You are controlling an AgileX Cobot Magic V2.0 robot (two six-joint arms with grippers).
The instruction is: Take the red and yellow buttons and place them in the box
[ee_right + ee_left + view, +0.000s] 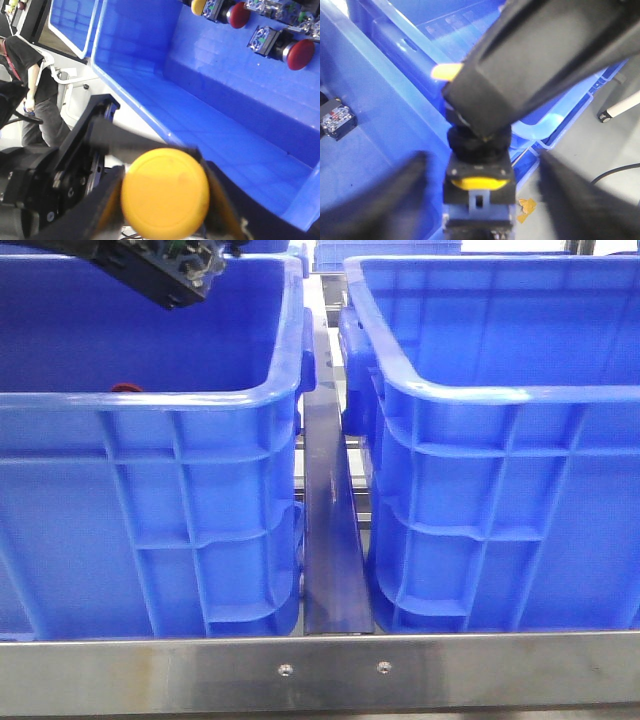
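My right gripper (165, 196) is shut on the yellow button (165, 192), whose domed cap fills the space between its fingers. The left wrist view shows the same yellow button (479, 172) from behind: black body with a yellow insert, and a sliver of cap. The right gripper's dark finger (545, 65) clamps it from above. My left gripper (480, 200) is open, its blurred fingers (395, 195) wide apart on either side of the button's rear block, not touching it. Two red buttons (300, 54) lie in a blue box (240, 115). The grippers meet above the left box (150, 400).
A second blue crate (500, 400) stands on the right, across a metal gap (335, 540). A loose contact block (337, 120) lies on a crate floor. Something red (125, 388) peeks over the left crate's rim. A person (30, 85) stands beyond the crates.
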